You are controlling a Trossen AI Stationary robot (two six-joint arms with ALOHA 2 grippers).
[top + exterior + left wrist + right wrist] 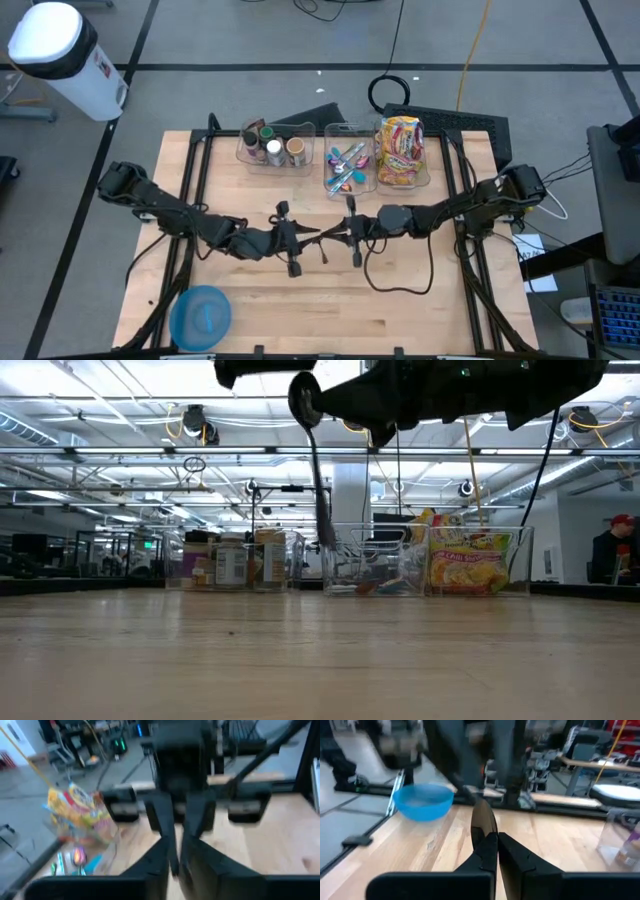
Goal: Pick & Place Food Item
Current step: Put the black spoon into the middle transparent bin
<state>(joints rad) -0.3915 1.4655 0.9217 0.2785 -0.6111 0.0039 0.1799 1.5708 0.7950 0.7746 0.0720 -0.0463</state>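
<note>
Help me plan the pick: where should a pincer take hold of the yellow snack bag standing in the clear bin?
Probably the yellow snack bag's crumpled top edge, coming straight down from above. It stands upright in the clear bin, whose walls block its sides, and only its top pokes out.

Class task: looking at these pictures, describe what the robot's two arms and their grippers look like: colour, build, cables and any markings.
Both arms are dark, almost black, built of jointed segments with rounded housings. The left gripper and right gripper each end in two slim, flat, dark fingers on a blocky crossbar. A loose black cable loops beneath the right arm. No markings can be made out.
</note>
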